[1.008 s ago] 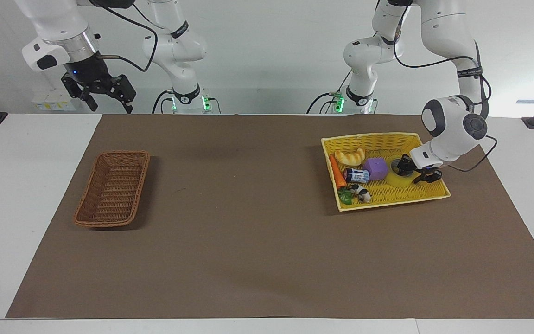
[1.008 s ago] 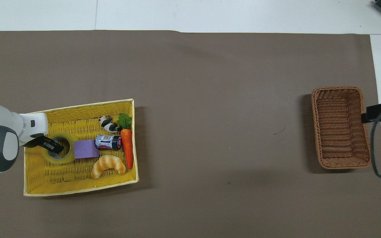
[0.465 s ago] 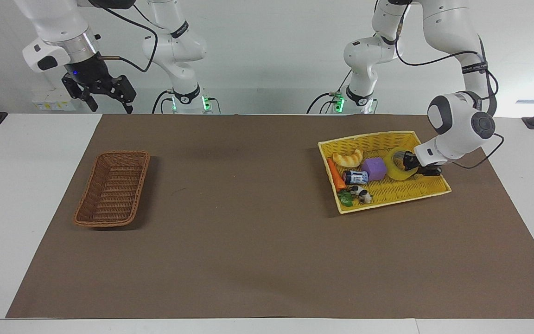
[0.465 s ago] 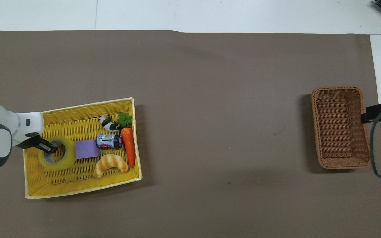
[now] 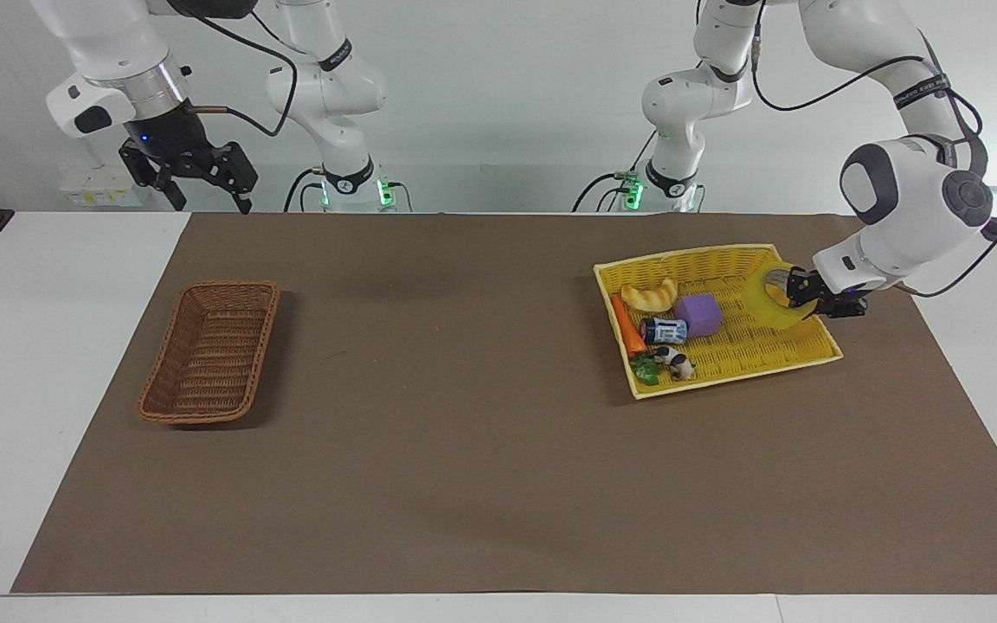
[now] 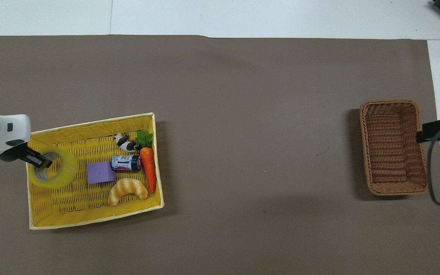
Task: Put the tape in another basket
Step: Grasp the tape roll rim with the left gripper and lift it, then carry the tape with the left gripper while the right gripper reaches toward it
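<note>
L gripper (image 5: 797, 290) clamps tape (image 5: 767, 298) rim | lifted over yellow basket (image 5: 728, 359)

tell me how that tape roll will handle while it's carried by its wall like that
The tape is a stiff ring, so it probably keeps its shape. The left gripper pinches only one side of the ring, so it may swing or tilt in transit. Dropped on edge into the brown basket, it could roll, though the walls should stop it.
</note>
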`<state>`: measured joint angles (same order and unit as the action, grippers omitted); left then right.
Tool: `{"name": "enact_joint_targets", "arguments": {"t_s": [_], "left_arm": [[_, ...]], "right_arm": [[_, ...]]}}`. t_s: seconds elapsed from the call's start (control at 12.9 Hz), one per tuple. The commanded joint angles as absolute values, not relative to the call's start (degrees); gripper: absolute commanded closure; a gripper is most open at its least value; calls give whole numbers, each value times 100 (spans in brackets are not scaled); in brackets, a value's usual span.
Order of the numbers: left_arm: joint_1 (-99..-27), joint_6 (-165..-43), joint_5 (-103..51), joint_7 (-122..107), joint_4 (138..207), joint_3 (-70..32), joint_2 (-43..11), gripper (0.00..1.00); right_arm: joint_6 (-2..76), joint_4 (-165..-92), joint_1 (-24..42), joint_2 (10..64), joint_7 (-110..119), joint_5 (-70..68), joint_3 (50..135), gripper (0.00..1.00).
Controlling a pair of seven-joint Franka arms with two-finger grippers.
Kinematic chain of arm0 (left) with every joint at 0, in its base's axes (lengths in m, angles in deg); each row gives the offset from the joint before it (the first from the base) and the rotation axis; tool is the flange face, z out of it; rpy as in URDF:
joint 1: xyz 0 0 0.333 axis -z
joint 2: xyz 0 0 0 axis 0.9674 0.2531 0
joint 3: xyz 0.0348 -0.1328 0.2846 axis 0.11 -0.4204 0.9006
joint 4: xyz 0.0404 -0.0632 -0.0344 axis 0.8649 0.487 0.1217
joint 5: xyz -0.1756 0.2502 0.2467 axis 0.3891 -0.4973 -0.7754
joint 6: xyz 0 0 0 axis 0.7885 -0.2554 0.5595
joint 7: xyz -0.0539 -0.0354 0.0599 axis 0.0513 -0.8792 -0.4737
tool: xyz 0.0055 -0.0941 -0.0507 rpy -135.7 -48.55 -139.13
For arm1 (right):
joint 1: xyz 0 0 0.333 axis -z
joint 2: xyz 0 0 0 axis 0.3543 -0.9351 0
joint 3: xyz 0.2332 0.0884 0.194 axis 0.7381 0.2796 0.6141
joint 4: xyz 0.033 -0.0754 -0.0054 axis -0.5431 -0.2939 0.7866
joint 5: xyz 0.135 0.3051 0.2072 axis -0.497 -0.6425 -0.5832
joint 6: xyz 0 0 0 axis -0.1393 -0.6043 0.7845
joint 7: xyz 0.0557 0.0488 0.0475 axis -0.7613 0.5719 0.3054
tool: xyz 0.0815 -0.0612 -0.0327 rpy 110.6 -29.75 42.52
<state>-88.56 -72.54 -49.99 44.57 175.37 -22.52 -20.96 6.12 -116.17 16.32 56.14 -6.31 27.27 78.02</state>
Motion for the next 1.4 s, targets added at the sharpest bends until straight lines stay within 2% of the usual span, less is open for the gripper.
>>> {"name": "enact_joint_targets", "arguments": {"t_s": [0.0, 0.31, 0.62, 0.85, 1.32], "left_arm": [[-8844, -6961, -4995, 3751, 17378, -2294, -2364, 100], [-8484, -6890, -4995, 1952, 17247, -2461, -2496, 100], [-7501, -7065, -4978, -764, 17246, -2479, -2505, 100], [-6719, -7275, -4890, -1900, 17229, -2505, -2505, 100], [-5698, -7891, -2985, -1939, 17229, -2601, -2505, 100]], "right_arm": [[769, -11725, 1671, 5660, -664, 2057, 7798, 0], [945, -11760, 1609, 5642, -822, 1230, 7850, 0], [1190, -11987, 1250, 5616, -936, 545, 7868, 0], [1541, -12260, 1065, 5598, -998, -115, 7868, 0], [2473, -13087, 590, 5677, -1331, -1171, 7868, 0]]}}
